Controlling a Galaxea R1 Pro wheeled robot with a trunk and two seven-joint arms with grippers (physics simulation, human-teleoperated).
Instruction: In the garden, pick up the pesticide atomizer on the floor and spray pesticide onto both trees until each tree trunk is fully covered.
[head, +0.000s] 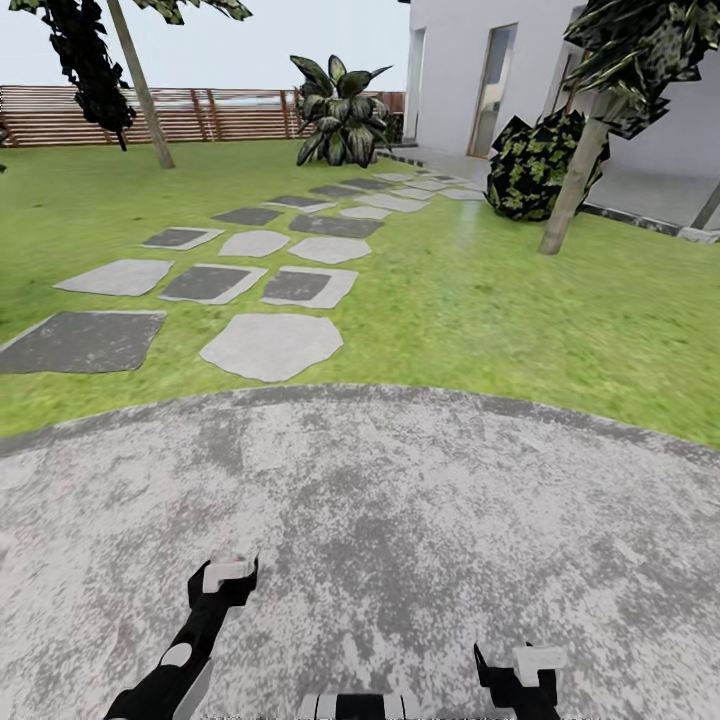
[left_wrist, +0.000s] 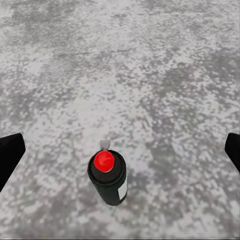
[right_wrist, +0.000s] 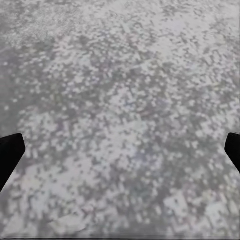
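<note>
- Both grippers hang over the mottled grey paved floor (head: 400, 520), fingers spread wide;
- pesticide atomizer (left_wrist: 108, 177) stands upright on the paving between the left gripper (left_wrist: 120, 150) fingers, untouched;
- right gripper (right_wrist: 120, 150) holds nothing.

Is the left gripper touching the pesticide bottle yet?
Apart. The left wrist view shows the atomizer standing between the fingertips with bare paving either side.
</note>
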